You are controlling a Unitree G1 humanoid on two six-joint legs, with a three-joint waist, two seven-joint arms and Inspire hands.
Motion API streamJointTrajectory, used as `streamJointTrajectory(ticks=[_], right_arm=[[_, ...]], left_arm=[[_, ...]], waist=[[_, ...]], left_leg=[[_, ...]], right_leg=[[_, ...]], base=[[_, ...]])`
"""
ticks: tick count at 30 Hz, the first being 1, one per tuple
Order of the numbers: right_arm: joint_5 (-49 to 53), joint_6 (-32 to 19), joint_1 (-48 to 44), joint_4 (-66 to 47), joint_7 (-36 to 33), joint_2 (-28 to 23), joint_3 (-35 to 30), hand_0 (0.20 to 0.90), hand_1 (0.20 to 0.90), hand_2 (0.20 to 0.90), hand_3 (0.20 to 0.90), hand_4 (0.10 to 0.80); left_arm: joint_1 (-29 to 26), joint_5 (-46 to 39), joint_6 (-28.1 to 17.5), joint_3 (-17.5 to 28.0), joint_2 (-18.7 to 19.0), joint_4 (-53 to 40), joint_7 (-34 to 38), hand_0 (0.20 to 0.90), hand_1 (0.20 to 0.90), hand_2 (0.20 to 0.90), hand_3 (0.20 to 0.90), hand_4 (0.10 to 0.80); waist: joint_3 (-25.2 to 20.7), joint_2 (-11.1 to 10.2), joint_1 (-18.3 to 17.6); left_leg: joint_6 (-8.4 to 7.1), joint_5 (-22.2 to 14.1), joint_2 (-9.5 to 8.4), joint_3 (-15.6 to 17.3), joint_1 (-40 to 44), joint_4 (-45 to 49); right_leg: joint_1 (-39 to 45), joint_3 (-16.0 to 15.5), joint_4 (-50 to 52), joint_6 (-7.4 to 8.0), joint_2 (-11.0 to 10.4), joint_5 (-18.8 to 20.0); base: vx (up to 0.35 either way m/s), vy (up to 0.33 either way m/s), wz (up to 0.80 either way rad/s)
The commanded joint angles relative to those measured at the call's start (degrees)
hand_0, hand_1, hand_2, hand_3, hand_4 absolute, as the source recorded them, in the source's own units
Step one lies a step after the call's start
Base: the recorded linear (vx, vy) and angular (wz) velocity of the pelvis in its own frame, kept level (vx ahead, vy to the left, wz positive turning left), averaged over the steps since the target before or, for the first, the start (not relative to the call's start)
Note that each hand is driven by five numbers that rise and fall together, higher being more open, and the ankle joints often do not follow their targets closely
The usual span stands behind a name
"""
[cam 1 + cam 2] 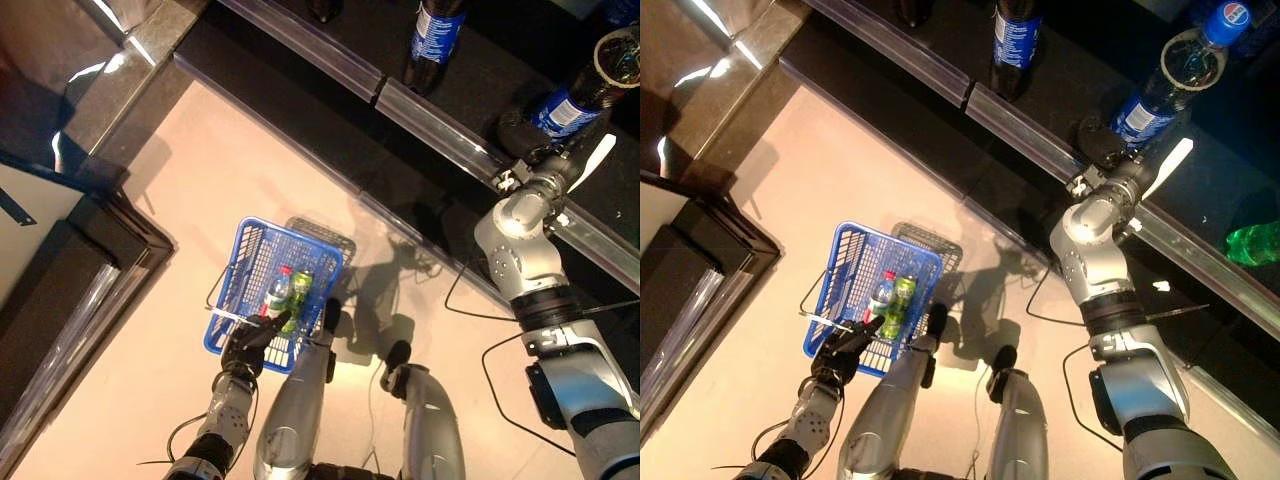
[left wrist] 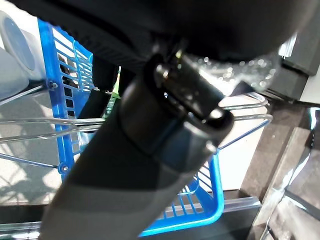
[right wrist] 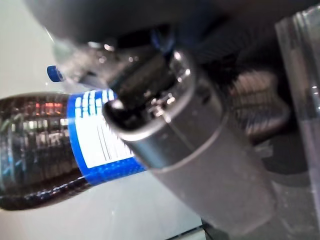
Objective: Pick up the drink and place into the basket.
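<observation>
A cola bottle [image 1: 578,100] with a blue label stands on the dark shelf at the upper right. My right hand [image 1: 520,132] is raised to its base, dark fingers on one side and the white-covered thumb [image 1: 1170,165] on the other. In the right wrist view the thumb [image 3: 165,125] lies across the bottle's label [image 3: 95,135]. The blue basket [image 1: 240,255] hangs low over the pale floor. My left hand [image 1: 248,345] is curled round its wire handle [image 2: 30,122]. A clear bottle [image 1: 277,292] with a red cap and a green bottle [image 1: 299,293] lie inside it.
Another cola bottle [image 1: 436,38] stands further left on the shelf, and a green bottle [image 1: 1252,243] lies on a lower level at the right. A clear rail [image 1: 440,125] runs along the shelf front. A dark cabinet [image 1: 60,270] stands at the left.
</observation>
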Motion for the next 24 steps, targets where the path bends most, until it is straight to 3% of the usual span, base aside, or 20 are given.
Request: streamJointTrajectory(ticks=[1,15,24], right_arm=[[-1.2,-6.7,-8.7,-2.0,0.5,-8.3,-1.4,0.3,0.3,0.3,0.2,0.1],[0.8,-9.9,-8.5,0.0,1.7,-10.0,-2.4,0.3,0.3,0.3,0.2,0.1],[-7.2,-8.0,-0.7,-17.8,5.4,-7.6,-5.7,0.3,0.3,0.3,0.2,0.1]], left_arm=[[8.4,2.7,-0.9,-4.1,4.3,-4.3,-0.8,0.3,0.3,0.3,0.2,0.1],[8.1,0.7,-3.3,-3.4,4.9,-5.4,-2.0,0.3,0.3,0.3,0.2,0.1],[9.1,1.7,-6.4,-1.8,5.6,-11.2,-3.2,0.3,0.3,0.3,0.2,0.1]], waist=[[-0.8,0.4,1.4],[-0.8,0.0,0.9],[-0.8,-0.8,-0.4]], left_leg=[[1.06,-7.4,-0.46,0.0,-0.4,6.0],[1.15,-8.1,-0.3,0.6,0.6,6.4],[0.52,-8.5,0.44,0.5,4.2,6.7]], right_leg=[[-2.2,-0.9,-2.3,-0.01,-0.1,6.3],[-1.5,-0.7,-1.9,-0.04,0.1,5.8],[1.7,-1.3,-0.1,-1.21,1.1,3.7]], base=[[0.001,0.007,0.1],[-0.004,0.0,0.0],[-0.043,-0.036,0.0]])
